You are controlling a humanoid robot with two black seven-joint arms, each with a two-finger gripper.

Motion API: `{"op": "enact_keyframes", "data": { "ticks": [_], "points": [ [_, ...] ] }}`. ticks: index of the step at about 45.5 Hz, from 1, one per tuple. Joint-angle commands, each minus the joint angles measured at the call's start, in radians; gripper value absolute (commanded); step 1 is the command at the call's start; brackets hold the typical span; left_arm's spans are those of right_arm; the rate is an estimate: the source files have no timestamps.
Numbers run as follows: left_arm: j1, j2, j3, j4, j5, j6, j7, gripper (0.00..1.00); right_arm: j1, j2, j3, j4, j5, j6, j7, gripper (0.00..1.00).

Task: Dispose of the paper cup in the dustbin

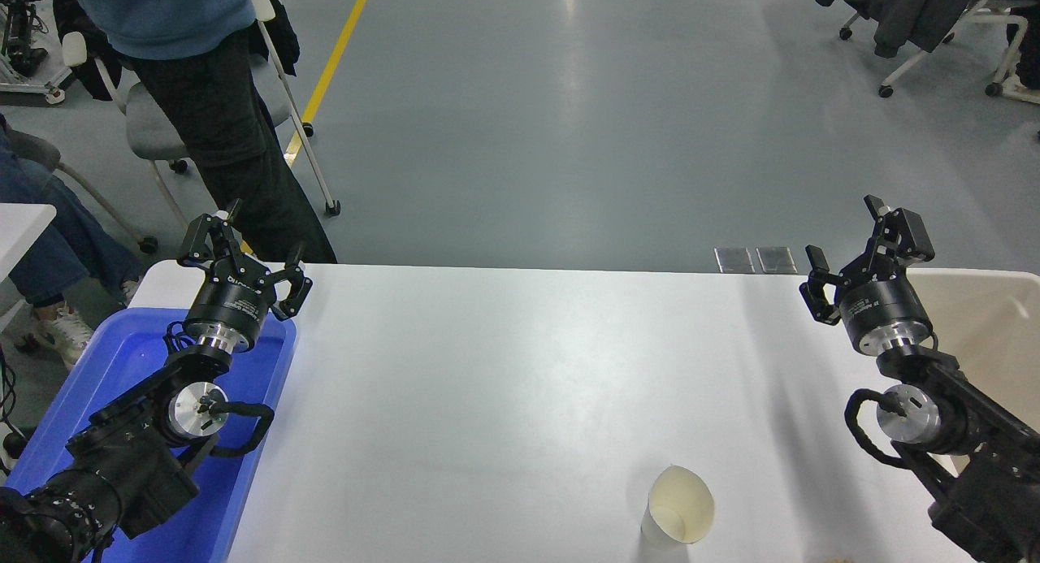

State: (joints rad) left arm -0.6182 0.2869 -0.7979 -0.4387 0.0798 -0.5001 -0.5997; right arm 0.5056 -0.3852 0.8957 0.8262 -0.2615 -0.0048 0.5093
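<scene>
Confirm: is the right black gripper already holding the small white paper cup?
No. The right black gripper hangs open and empty near the beige plastic dustbin, while the small white paper cup stands alone on the white table.

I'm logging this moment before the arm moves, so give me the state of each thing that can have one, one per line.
paper cup: upright near the table's front edge, mouth open, nothing visible inside, not held.
dustbin: open-topped at the table's right end; the visible part inside looks bare.
blue tray: at the left end, partly hidden by the left arm.
left gripper: jaws open, holding nothing.
right gripper: jaws open, holding nothing.
</scene>
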Motion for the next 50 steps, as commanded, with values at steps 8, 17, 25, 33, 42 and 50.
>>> {"op": "enact_keyframes", "data": {
  "ticks": [8,17,25,33,42,50],
  "points": [
    [0.000,0.000,-0.001,0.000,0.000,0.000,0.000,1.00,-0.001,0.002,0.005,-0.007,-0.001,0.002,0.000,1.00],
    [0.000,0.000,-0.001,0.000,0.000,0.000,0.000,1.00,-0.005,0.000,0.000,0.001,-0.001,0.005,0.002,1.00],
    [0.000,0.000,-0.001,0.002,0.000,0.000,0.000,1.00,-0.009,-0.001,-0.004,-0.004,-0.001,0.003,0.000,1.00],
    [0.000,0.000,-0.001,0.002,0.000,0.000,0.000,1.00,-0.013,-0.009,0.006,0.025,0.011,-0.001,-0.020,1.00],
    [0.000,0.000,0.000,0.000,0.000,0.000,0.000,1.00,-0.010,-0.095,-0.015,0.126,0.091,-0.001,-0.135,1.00],
    [0.000,0.000,-0.001,0.002,0.000,0.000,0.000,1.00,0.053,-0.181,-0.185,0.211,-0.056,0.006,-0.170,1.00]
  ]
}}
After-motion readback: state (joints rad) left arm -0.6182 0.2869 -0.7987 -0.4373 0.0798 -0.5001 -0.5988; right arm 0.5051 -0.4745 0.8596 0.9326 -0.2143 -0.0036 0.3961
